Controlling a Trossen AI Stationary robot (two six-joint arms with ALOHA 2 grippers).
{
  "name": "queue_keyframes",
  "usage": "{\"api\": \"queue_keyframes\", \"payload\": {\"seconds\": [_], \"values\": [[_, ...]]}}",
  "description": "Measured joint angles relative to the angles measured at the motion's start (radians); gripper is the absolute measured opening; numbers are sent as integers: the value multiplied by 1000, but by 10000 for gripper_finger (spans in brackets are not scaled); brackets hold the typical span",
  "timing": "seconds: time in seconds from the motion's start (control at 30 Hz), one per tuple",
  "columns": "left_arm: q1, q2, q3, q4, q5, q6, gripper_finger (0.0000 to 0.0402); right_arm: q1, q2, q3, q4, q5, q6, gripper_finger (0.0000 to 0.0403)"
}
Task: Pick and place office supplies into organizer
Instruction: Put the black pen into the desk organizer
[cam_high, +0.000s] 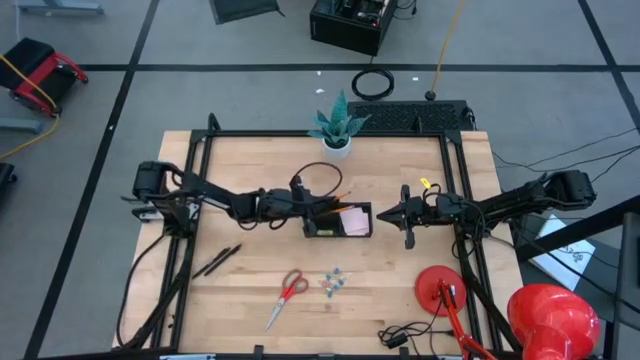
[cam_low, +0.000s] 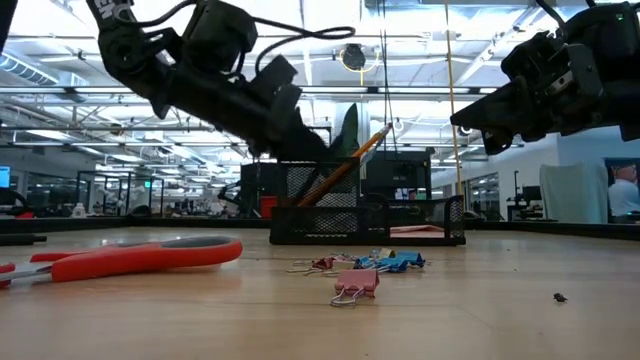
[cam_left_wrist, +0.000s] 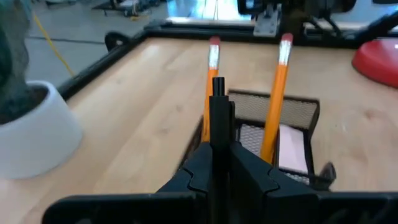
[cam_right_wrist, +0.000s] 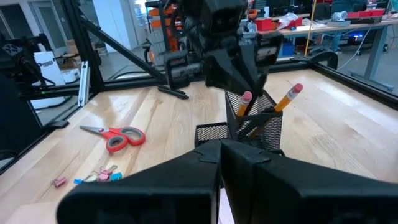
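Pen held upright over the black mesh organizer (cam_high: 338, 221) by the left hand (cam_left_wrist: 217, 163).
Organizer is a black wire-mesh desk tray near the middle of the wooden worktop (cam_high: 250, 300), with a tall cup section holding two orange pencils (cam_left_wrist: 275, 99) with pink erasers, leaning, and a low section holding a pink sticky-note pad (cam_high: 354, 221). Left hand reaches in from the organizer's left, its dark fingers pinched on a slim black pen (cam_left_wrist: 217, 118) standing above the cup. Right hand (cam_high: 407, 214) hovers just right of the organizer, fingers closed on nothing. In front of the organizer lie red-handled scissors (cam_high: 287, 294), a cluster of small pink and blue binder clips (cam_high: 332, 284) and two black pens (cam_high: 218, 260); a potted plant (cam_high: 337, 128) stands behind it.
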Motion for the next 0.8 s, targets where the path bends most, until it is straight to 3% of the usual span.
{"api": "queue_keyframes", "payload": {"seconds": [0.3,0.67,0.8], "values": [[-2,120,4,155,8,-11,42,0,0,0,-1,0,0,4],[-1,125,2,148,40,-29,43,0,0,0,-2,0,-3,4],[0,125,2,149,74,-28,72,0,0,0,-1,0,-4,4]]}}
